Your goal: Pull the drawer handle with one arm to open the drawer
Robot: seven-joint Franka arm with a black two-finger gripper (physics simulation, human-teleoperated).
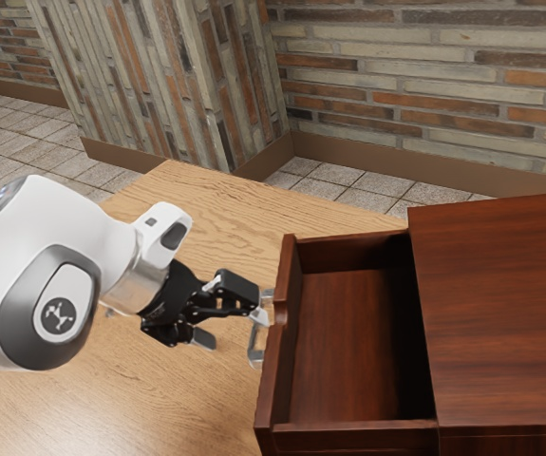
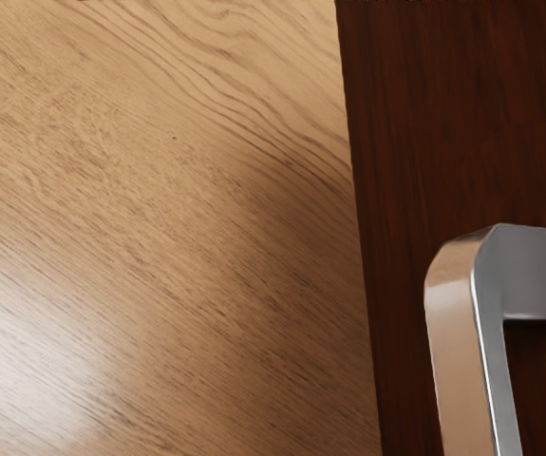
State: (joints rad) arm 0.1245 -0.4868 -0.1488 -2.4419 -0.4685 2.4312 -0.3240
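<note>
Just ahead of the hand (image 1: 256, 306), the silver handle (image 1: 255, 350) stands on the front of the drawer (image 1: 274, 370). Its upper end is lost behind the black hand, so I cannot tell whether the hand is clamped on it or spread around it. Close under the hand, the wrist view catches the handle's bent, brushed-metal corner, with the rest of its length cut off at the edge. Beyond the hand, the dark red-brown drawer stands well out of its cabinet (image 1: 500, 304), over the pale oak surface (image 1: 159, 399).
</note>
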